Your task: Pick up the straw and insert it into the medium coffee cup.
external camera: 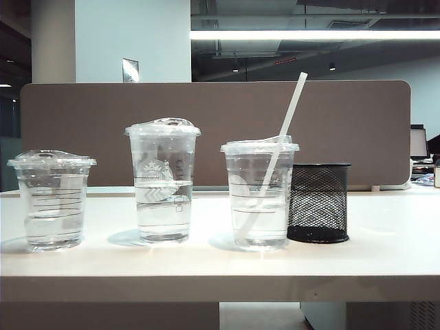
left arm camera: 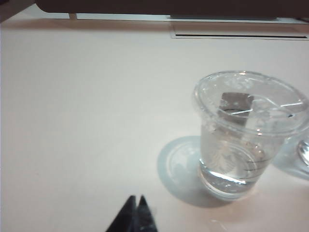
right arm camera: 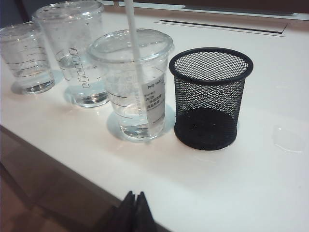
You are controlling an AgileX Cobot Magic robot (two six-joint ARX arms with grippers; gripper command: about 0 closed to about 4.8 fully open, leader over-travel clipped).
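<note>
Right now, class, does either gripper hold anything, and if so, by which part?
Nothing is held. The left gripper and right gripper are both shut on nothing, clear of the cups. The straw already stands in the medium coffee cup.

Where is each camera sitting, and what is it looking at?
Exterior view: level with the table edge, facing three cups, the straw and black mesh holder; no robot shows.
Left wrist view: above the table, looking down at one cup; shut left gripper tips show.
Right wrist view: off the table's front edge, looking down at everything; shut right gripper tips show.
Shared: exterior and right wrist both show the straw in the medium coffee cup.
</note>
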